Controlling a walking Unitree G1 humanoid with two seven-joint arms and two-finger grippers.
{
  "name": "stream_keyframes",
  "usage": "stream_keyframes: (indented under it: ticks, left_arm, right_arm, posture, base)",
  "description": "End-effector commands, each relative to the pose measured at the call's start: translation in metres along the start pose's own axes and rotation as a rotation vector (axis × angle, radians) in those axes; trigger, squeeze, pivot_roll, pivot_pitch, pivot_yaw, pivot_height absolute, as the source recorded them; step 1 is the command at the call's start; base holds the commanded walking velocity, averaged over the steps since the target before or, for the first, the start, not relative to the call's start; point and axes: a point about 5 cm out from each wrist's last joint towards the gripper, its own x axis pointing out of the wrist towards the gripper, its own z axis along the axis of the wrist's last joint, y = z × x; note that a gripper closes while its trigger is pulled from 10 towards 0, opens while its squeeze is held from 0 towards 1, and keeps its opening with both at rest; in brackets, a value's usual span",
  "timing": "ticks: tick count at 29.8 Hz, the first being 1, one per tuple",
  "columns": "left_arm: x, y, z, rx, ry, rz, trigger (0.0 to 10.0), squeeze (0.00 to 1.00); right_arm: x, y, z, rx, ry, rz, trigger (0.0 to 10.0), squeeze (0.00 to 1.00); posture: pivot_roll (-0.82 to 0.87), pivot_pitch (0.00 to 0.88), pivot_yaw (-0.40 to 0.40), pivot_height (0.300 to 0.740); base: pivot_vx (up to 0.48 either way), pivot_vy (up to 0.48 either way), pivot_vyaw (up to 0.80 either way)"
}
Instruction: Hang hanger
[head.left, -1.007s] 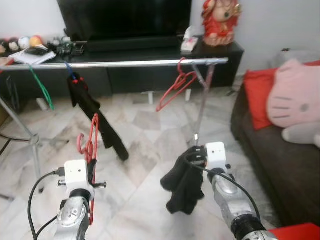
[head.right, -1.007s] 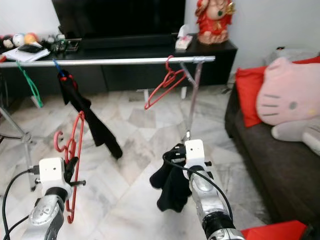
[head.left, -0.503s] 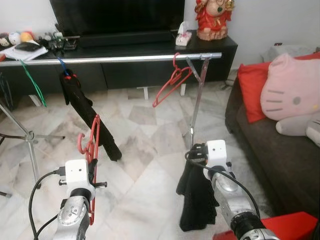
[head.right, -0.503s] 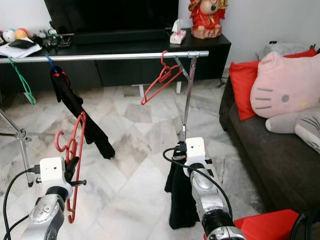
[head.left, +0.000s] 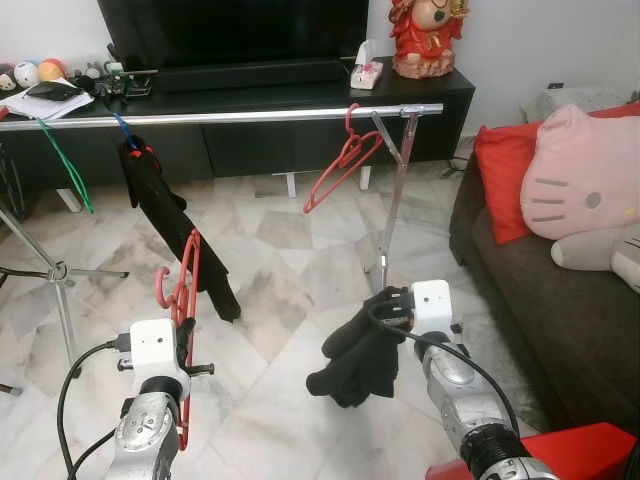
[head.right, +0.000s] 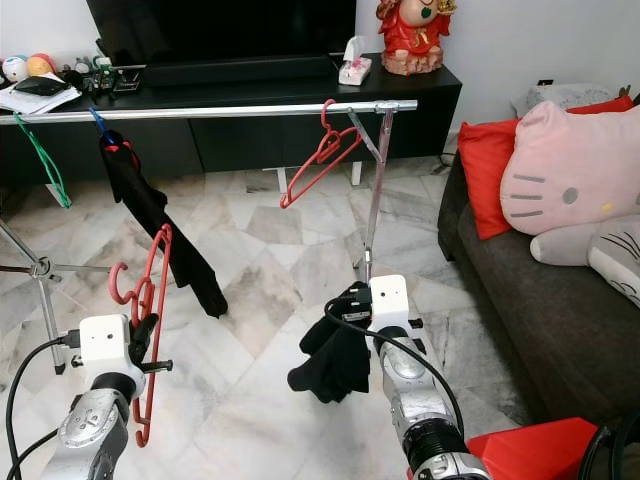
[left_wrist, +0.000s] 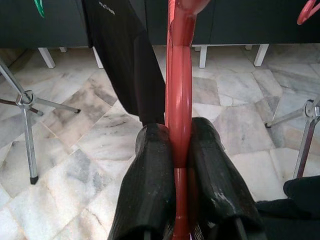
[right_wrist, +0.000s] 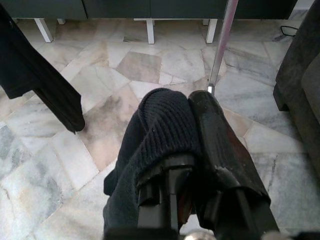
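Red plastic hanger (head.left: 182, 290) upright at lower left of the frame, hook out to the left, and dark knitted garment (head.left: 358, 346) bunched at lower centre, both well below silver rail (head.left: 220, 117) spanning the top.

1. Two arms, silver metal forearms, ribbed or ringed housings near the wrists.
2. Left wrist (head.left: 152, 350): white boxy camera module, small dark lens hole on its face, short black pin sticking out the side.
3. Right wrist (head.left: 432, 305): same white box, dark screw dots on its face.
4. Black cable loops from each white box back along its forearm.
5. Left gripper (left_wrist: 182, 150): two long black fingers (left_wrist: 150, 185), rounded tips, glossy, scuffed rubbery surface.
6. Right gripper (right_wrist: 192, 107): same black finger (right_wrist: 220, 145), worn, shiny patches.
7. Red object in the room at lower right, by the right arm's base.
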Motion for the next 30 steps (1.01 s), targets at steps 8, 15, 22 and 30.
stream_keyframes:
  ticks: [8, 15, 22, 30]
  left_arm:
    - [0.0012, 0.0018, 0.0043, -0.021, -0.004, 0.010, 10.0, 0.00]
    - [0.0021, 0.0016, 0.0054, -0.022, -0.007, 0.009, 10.0, 0.00]
    - [0.0022, 0.0016, 0.0057, -0.022, -0.006, 0.007, 10.0, 0.00]
    - [0.0028, 0.0008, 0.0063, -0.022, -0.008, 0.005, 10.0, 0.00]
  right_arm:
    - [0.0040, 0.0022, 0.0156, -0.004, -0.052, 0.010, 10.0, 0.00]
    - [0.0043, 0.0030, 0.0159, -0.009, -0.053, 0.012, 10.0, 0.00]
    - [0.0048, 0.0036, 0.0183, -0.012, -0.061, 0.015, 10.0, 0.00]
    - [0.0059, 0.0050, 0.0211, -0.014, -0.068, 0.021, 10.0, 0.00]
  posture:
    - [-0.09, 0.000, 0.033, 0.740]
    - [-0.09, 0.000, 0.032, 0.740]
    - [-0.09, 0.000, 0.033, 0.740]
    - [-0.09, 0.000, 0.032, 0.740]
  base:
    - [0.000, 0.255, 0.00]
    - [0.000, 0.298, 0.00]
    - [0.000, 0.297, 0.00]
    - [0.000, 0.289, 0.00]
